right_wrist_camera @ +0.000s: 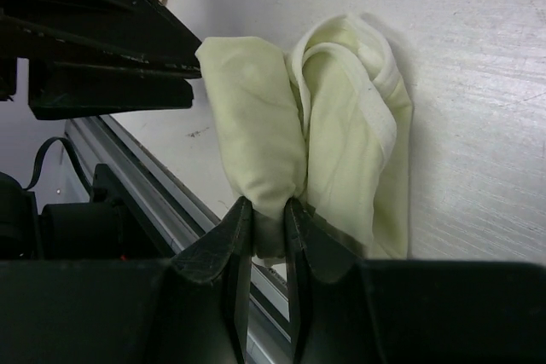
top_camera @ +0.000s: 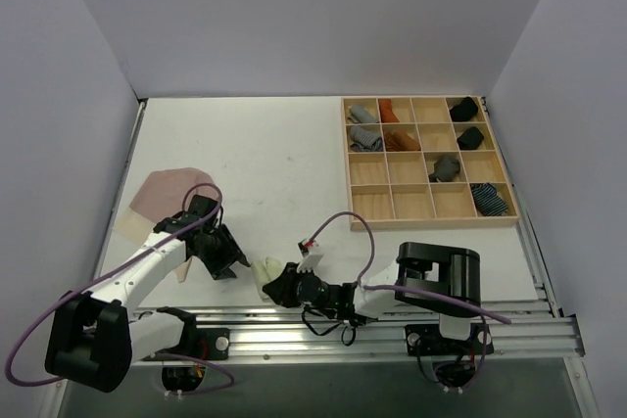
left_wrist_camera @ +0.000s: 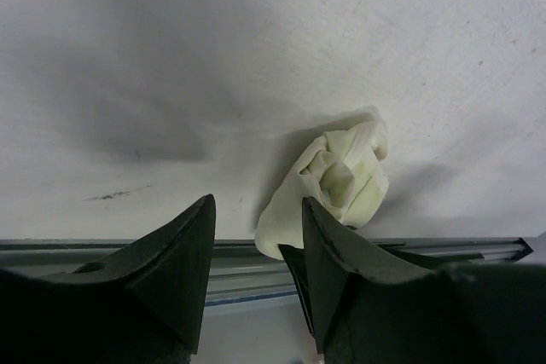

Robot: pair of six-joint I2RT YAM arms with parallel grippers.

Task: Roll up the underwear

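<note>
One yellow-green brief (right_wrist_camera: 256, 117) in right jaws (pink brief (top_camera: 162, 191) partly hidden).

One yellow-green brief (top_camera: 263, 273) and one pink brief (top_camera: 167, 193) made two; one wooden tray (top_camera: 411, 203) held what looked like eight rolls (top_camera: 446, 167).

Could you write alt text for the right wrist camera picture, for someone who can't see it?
The right gripper pinches a fold of the loosely bundled pale yellow-green underwear, which lies on a white table. Black parts of the left arm fill the upper left corner.
</note>
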